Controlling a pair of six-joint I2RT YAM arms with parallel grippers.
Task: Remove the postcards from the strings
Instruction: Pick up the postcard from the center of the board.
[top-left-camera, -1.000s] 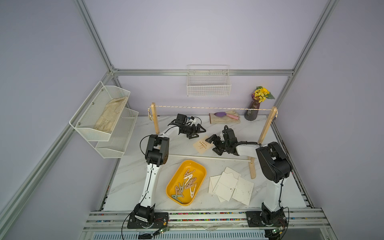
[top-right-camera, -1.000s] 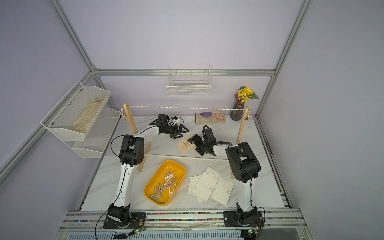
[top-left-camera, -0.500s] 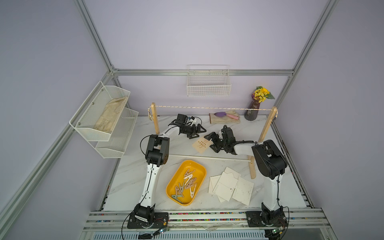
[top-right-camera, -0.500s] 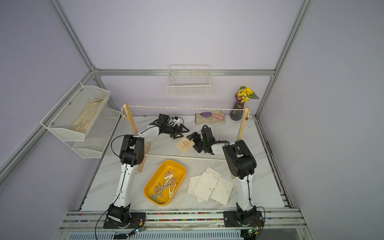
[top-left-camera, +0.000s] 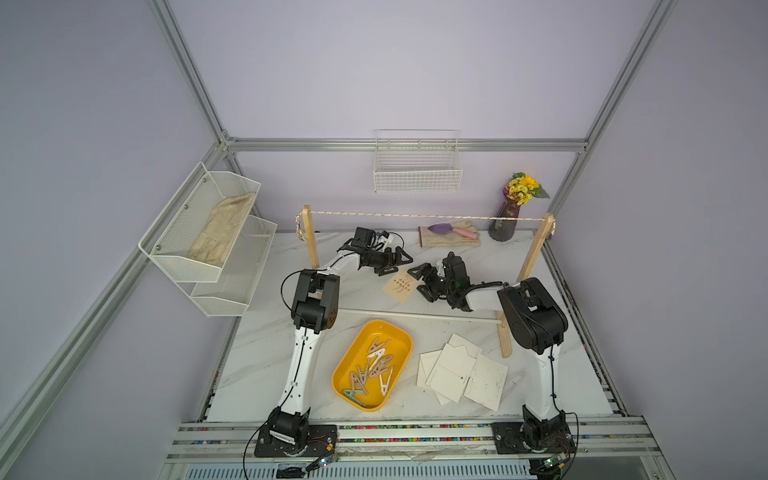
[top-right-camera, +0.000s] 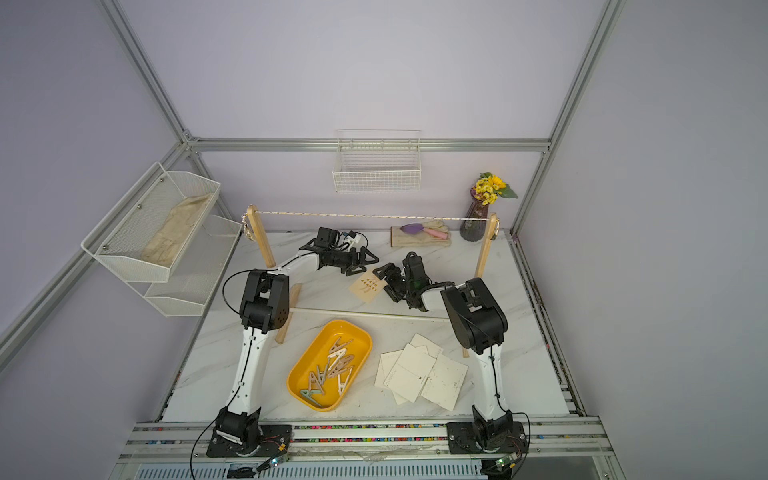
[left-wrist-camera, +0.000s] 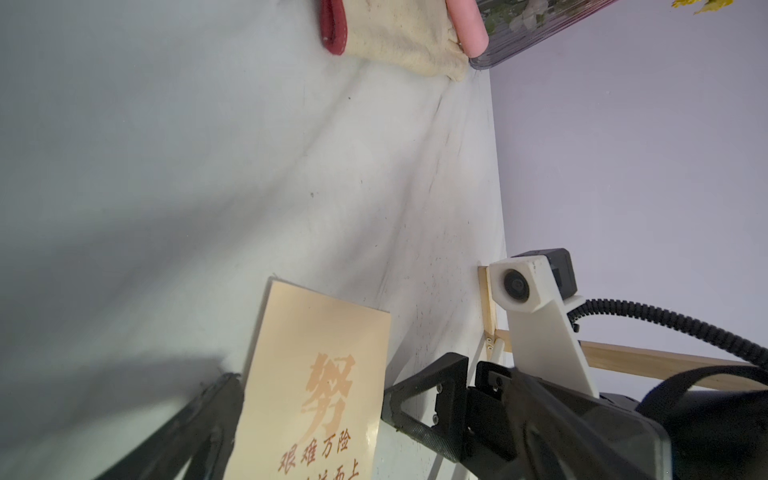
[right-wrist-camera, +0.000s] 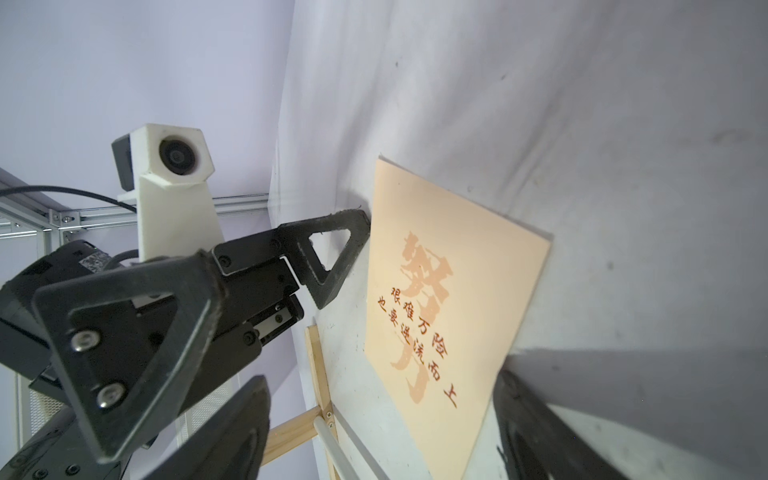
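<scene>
The string (top-left-camera: 428, 216) (top-right-camera: 365, 216) spans the two wooden posts with nothing hanging on it. One tan postcard (top-left-camera: 400, 286) (top-right-camera: 365, 287) (left-wrist-camera: 316, 382) (right-wrist-camera: 449, 299) with orange characters lies on the table between my grippers. My left gripper (top-left-camera: 398, 264) (top-right-camera: 363, 266) is open, and one fingertip (right-wrist-camera: 357, 224) is at the card's far edge. My right gripper (top-left-camera: 419, 284) (top-right-camera: 384, 284) (right-wrist-camera: 386, 440) is open, its jaws straddling the card's near corner. Several white postcards (top-left-camera: 457, 370) (top-right-camera: 419, 370) lie in a loose pile at the front right.
A yellow tray (top-left-camera: 370, 328) of clothespins sits front centre. The rack's white rod (top-left-camera: 415, 314) crosses the table between its wooden feet. A glove with a trowel (top-left-camera: 451, 237) and a flower vase (top-left-camera: 505, 224) stand at the back. Mesh shelves (top-left-camera: 208, 232) hang on the left.
My right gripper has slid a little to the back left; its jaws still straddle the tan postcard, and they have narrowed a little. The left arm has stayed put, but the card has slid a little to the back left.
</scene>
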